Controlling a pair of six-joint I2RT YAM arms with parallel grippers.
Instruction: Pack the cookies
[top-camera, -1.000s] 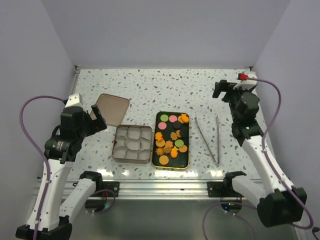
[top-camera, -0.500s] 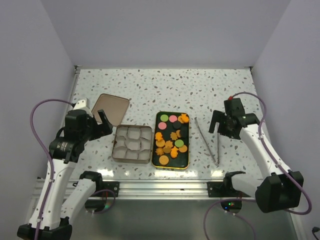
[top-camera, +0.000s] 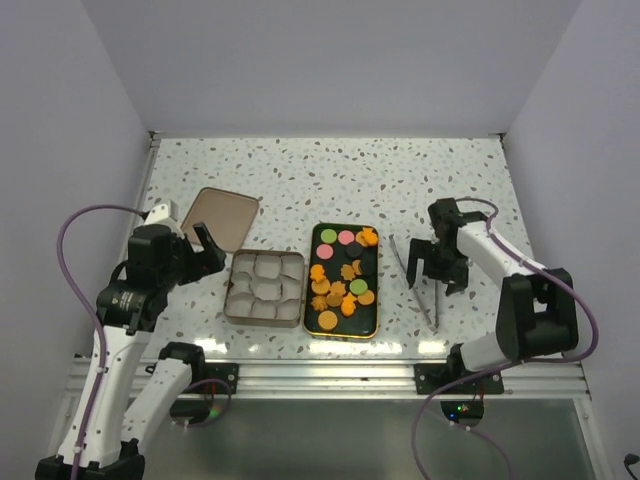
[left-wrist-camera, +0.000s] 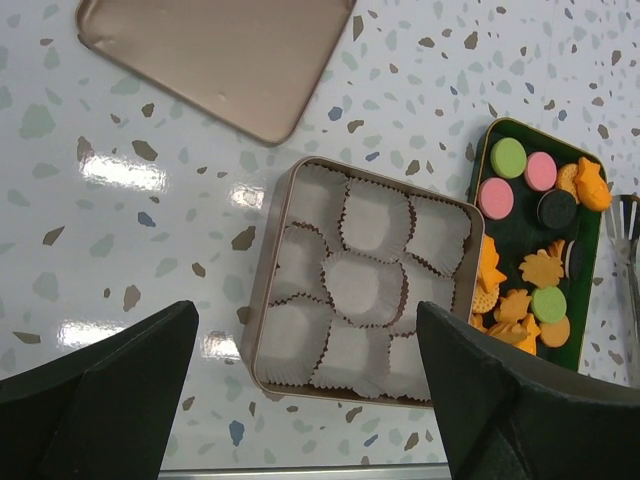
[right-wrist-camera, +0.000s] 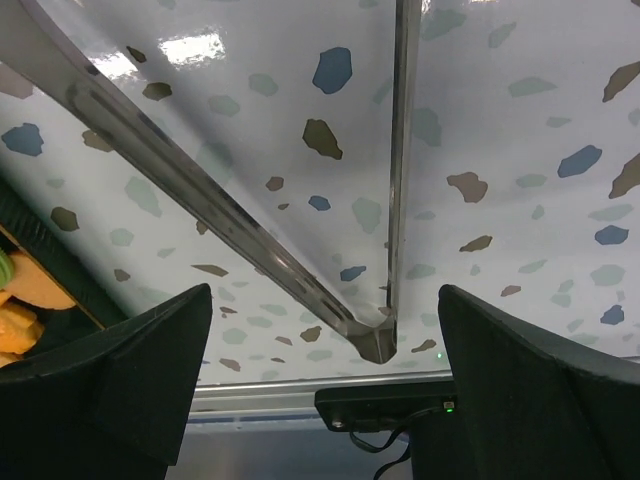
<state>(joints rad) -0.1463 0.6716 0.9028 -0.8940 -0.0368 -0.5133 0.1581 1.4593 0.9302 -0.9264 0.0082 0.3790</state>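
The cookies (top-camera: 344, 278) lie on a dark tray (top-camera: 314, 242) at the table's middle: orange rounds and leaf shapes with some pink, green and dark rounds, also seen in the left wrist view as cookies (left-wrist-camera: 536, 255). A square tin (top-camera: 266, 287) of white paper cups (left-wrist-camera: 365, 290) sits left of the tray. My left gripper (top-camera: 200, 250) hovers open to the left of the tin. Metal tongs (top-camera: 419, 277) lie right of the tray. My right gripper (top-camera: 436, 268) stands open, low over the tongs (right-wrist-camera: 250, 235), one finger on each side.
The tin's flat lid (top-camera: 221, 217) lies on the speckled table behind and left of the tin, lid (left-wrist-camera: 210, 55) in the left wrist view. The table's near metal rail (top-camera: 320, 372) runs along the front, close to the tongs' joined end (right-wrist-camera: 375, 340).
My right arm has swung from the far right corner down toward the front, coming low over the tongs. My left gripper has shifted slightly toward the tin.
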